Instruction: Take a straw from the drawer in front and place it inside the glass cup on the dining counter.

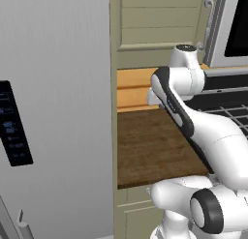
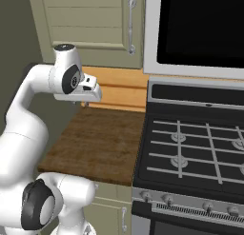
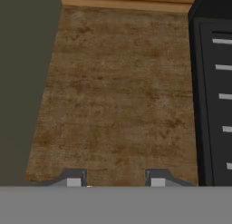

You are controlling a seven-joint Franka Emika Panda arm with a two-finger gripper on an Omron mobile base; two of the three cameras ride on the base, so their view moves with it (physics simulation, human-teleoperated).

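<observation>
worktop: dark wood worktop (image 3: 118, 96), yellow plank backsplash (image 2: 119, 89) behind
jaws: gripper (image 3: 115, 180) points down over the worktop, fingers parted, nothing between them
straw: not seen here — judged light, thin, prone to roll; pinch it mid-length, gently
drawer: front (image 2: 112, 215) below the worktop edge
edges: fridge (image 1: 53, 112) on one side, stove (image 2: 190, 148) on the other — narrow room to swing

No legible text, label, brand or number found. The dark control panel (image 1: 14, 123) on the grey refrigerator door, left of frame, carries bluish markings too blurred to read.
</observation>
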